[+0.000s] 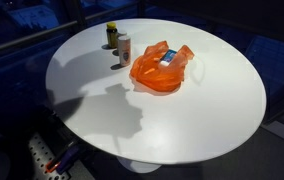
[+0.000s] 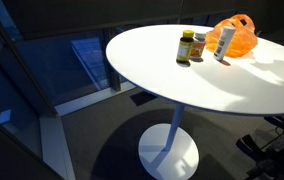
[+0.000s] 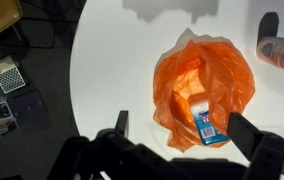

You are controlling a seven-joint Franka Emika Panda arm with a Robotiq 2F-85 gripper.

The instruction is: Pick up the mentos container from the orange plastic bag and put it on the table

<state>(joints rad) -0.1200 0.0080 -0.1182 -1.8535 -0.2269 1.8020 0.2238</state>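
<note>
Spreading across most of both exterior views, the round white desk [image 1: 212, 120] carried bare surface on the near side of the orange plastic bag [image 1: 162, 70], with a large arm-shaped shadow lying over part of that room. The bag sat inward from the rim. In an exterior view it lay close to the far edge [image 2: 238, 36], with a white bottle [image 2: 225, 42] just beside it and a dark bottle [image 2: 186, 47] a little farther along. In the wrist view the desk's curved edge ran down the left side, with dark floor and clutter beyond it.

The mentos container [image 3: 208, 122] lay inside the crumpled bag, its blue label showing through the opening at the bag's lower end. It also showed as a blue patch on top of the bag in an exterior view [image 1: 166, 57].

The pincer [image 3: 180, 125] hung above the bag with its two fingers [image 3: 121, 122] spread wide apart, one to each side of the bag's lower part. It held nothing. Neither fingertip touched the plastic.
</note>
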